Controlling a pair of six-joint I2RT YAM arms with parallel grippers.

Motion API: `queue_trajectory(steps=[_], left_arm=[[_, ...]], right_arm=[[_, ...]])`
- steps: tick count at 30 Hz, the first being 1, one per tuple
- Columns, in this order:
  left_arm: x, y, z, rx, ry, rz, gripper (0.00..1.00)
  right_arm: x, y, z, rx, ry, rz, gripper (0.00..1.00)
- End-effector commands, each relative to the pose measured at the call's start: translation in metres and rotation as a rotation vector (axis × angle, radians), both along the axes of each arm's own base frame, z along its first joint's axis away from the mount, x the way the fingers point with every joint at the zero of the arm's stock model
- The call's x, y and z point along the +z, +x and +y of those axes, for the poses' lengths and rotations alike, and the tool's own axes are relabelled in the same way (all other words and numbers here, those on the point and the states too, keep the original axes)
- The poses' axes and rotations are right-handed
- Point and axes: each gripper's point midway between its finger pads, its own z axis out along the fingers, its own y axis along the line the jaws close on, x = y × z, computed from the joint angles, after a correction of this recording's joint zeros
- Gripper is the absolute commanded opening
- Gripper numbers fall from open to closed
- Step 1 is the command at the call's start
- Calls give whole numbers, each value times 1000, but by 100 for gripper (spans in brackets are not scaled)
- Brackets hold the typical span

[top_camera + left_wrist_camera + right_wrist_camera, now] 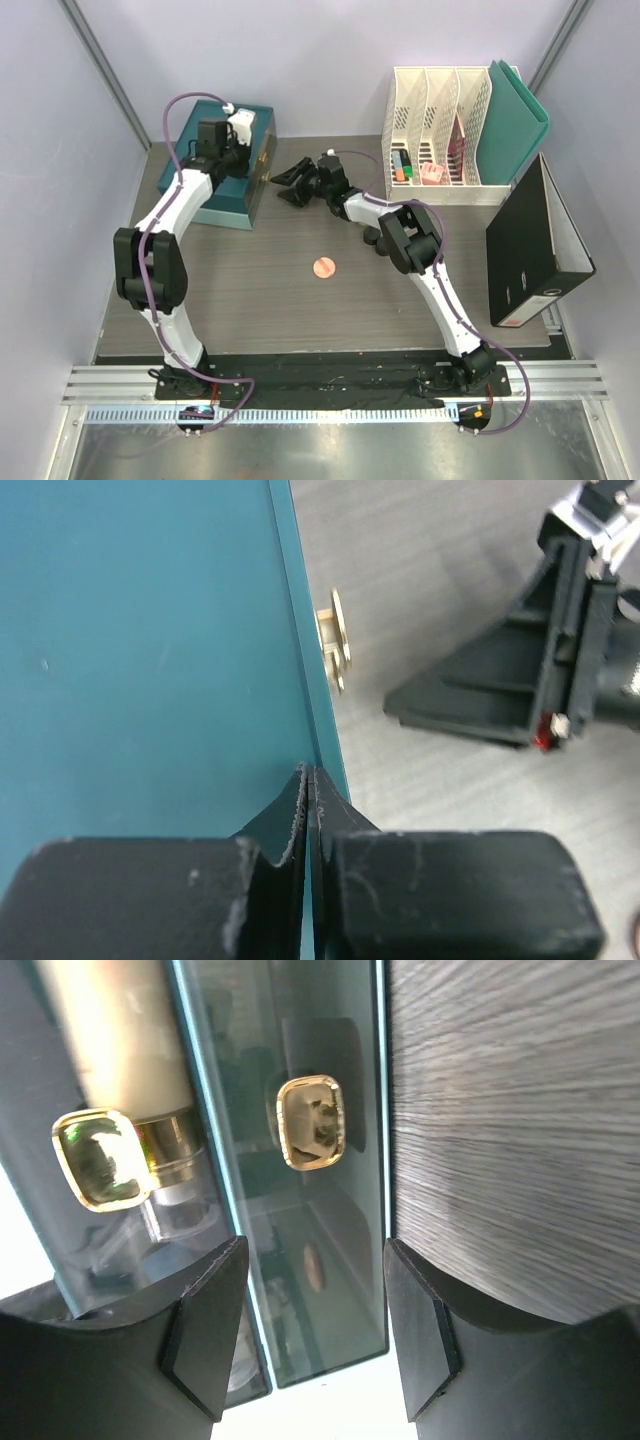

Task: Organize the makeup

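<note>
A round pink compact (323, 267) lies alone on the table in front of the arms. Small dark jars (373, 239) sit half hidden by my right arm. A teal box (236, 170) with gold knobs (310, 1122) stands at the back left. My left gripper (306, 776) is shut, its tips resting at the lid's right edge (300, 660). Low beside the box front, my right gripper (315, 1330) stands open, its fingers astride the glossy front panel without touching it. A cream bottle (115, 1030) with a gold collar shows at the upper left there.
White file holders (440, 125) with markers and a pink thing stand at the back right, a teal folder (520, 120) leaning on them. A black binder (538, 245) lies at the right edge. Walls close in on both sides.
</note>
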Motion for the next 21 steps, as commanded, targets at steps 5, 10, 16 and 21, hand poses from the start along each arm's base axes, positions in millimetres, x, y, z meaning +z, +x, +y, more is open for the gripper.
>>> queue_trajectory(steps=[5, 10, 16, 21], left_arm=[[-119, -180, -3, -51, 73, 763, 0], [-120, -209, 5, -52, 92, 823, 0], [-116, -227, 13, -39, 116, 846, 0], [-115, -241, 16, -35, 124, 887, 0]], right_arm=[[37, 2, 3, 1, 45, -85, 62], [28, 6, 5, -5, 44, -73, 62], [39, 23, 10, -31, 55, -94, 62], [36, 26, 13, -34, 64, -82, 61]])
